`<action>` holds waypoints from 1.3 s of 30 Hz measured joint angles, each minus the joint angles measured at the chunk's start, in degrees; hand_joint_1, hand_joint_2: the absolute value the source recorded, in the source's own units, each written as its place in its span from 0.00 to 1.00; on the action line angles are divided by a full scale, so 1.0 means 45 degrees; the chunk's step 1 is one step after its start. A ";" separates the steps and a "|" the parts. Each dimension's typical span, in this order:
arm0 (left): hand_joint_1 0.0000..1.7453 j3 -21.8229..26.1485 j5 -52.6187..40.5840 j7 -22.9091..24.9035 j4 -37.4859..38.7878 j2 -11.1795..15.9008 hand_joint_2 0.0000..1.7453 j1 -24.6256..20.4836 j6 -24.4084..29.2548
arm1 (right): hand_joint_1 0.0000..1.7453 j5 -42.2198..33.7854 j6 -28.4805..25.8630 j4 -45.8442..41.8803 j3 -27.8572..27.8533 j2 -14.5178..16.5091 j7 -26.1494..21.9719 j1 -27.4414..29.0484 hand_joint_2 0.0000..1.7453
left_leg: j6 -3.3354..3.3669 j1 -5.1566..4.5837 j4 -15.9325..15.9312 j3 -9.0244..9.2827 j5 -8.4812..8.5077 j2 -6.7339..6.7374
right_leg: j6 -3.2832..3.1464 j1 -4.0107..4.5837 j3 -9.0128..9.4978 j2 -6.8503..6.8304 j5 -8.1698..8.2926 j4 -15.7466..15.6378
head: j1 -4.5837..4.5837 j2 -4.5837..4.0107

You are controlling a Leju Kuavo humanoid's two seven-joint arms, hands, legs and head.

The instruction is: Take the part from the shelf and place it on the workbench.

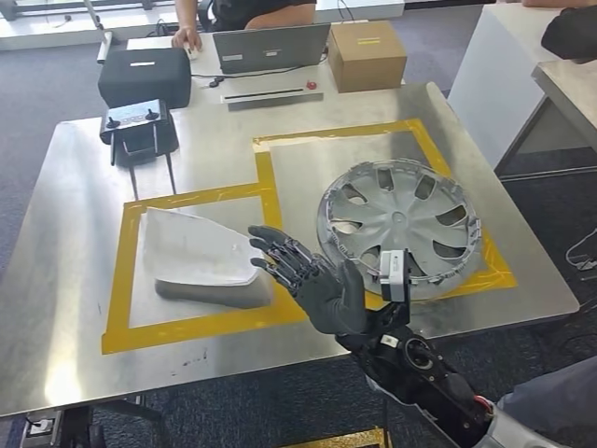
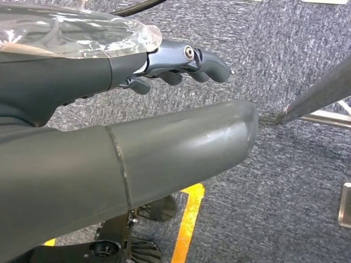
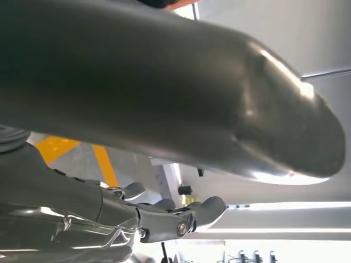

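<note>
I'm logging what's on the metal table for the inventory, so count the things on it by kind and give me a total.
Car parts: 2, the hubcap and the grey panel
Black cases: 0
Black controllers: 1
Laptops: 0
Cardboard boxes: 0
Total: 3

Laptop [image 1: 270, 47], cardboard box [image 1: 366, 54], black case [image 1: 145, 77] on the desk behind the metal table.

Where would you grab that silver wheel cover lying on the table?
Probably by the near rim of the wheel cover, coming from the robot's side. It lies flat, so there is little to hold from above, while the spoke openings by the rim let fingers hook through. The right hand hovers open beside it.
</note>
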 joint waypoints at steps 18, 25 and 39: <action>0.00 0.0000 -0.0012 0.0084 -0.0004 -0.0120 0.00 -0.0086 -0.0104 | 0.00 0.0205 0.0114 0.0293 -0.0004 0.0184 -0.0005 -0.0350 0.00 | -0.0521 0.0278 0.0278 0.0054 -0.0284 0.0030 | -0.0160 -0.0103 -0.0117 0.0013 0.0133 0.0158 | 0.0072 0.0000; 0.00 0.0000 0.0011 0.0084 -0.0004 -0.0106 0.00 -0.0029 -0.0142 | 0.00 0.0220 0.0195 0.0500 -0.0004 0.0304 0.0002 -0.0419 0.00 | -0.0428 0.0224 0.3171 -0.1259 -0.1348 0.0061 | -0.0449 0.0066 -0.0300 -0.0052 0.0282 0.0132 | -0.0116 0.0000; 0.00 0.0000 0.0022 0.0074 -0.0004 -0.0062 0.00 -0.0054 -0.0175 | 0.00 0.0225 0.0347 0.0792 -0.0067 0.0454 -0.0001 -0.0547 0.00 | 0.0170 0.0090 -0.0221 0.0243 0.0067 0.0164 | 0.0135 0.0053 -0.1588 -0.0088 -0.1589 0.3729 | 0.0096 0.0000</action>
